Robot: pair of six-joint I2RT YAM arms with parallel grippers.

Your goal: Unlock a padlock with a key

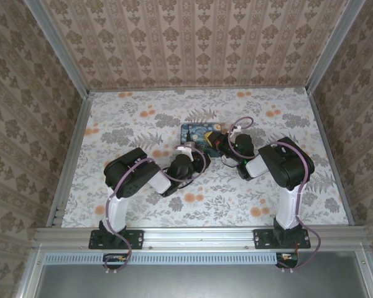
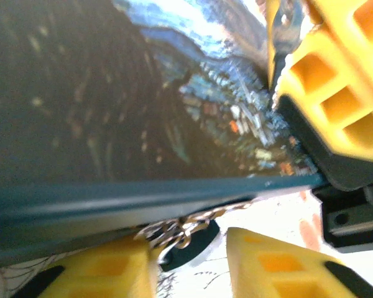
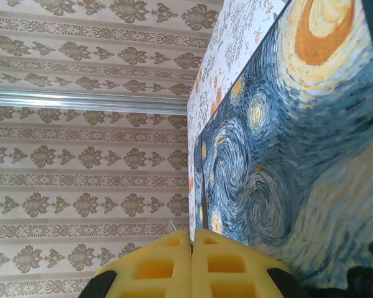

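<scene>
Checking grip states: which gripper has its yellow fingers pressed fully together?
The right gripper: its fingers meet with no gap, while the left gripper shows a gap.

A tabletop (image 1: 143, 118) covered in white cloth printed with grey leaves and orange blooms spreads out on every side of the left claw (image 1: 200, 156) and the right claw (image 1: 224, 143). Ahead of both claws rises a back wall (image 1: 199, 43) papered in beige stripes with brown damask motifs. The same paper covers the left wall (image 1: 18, 124) and right wall (image 1: 360, 112) outward of each claw. An aluminium rail (image 1: 199, 236) runs behind them. The light is even, perhaps from overhead.
</scene>
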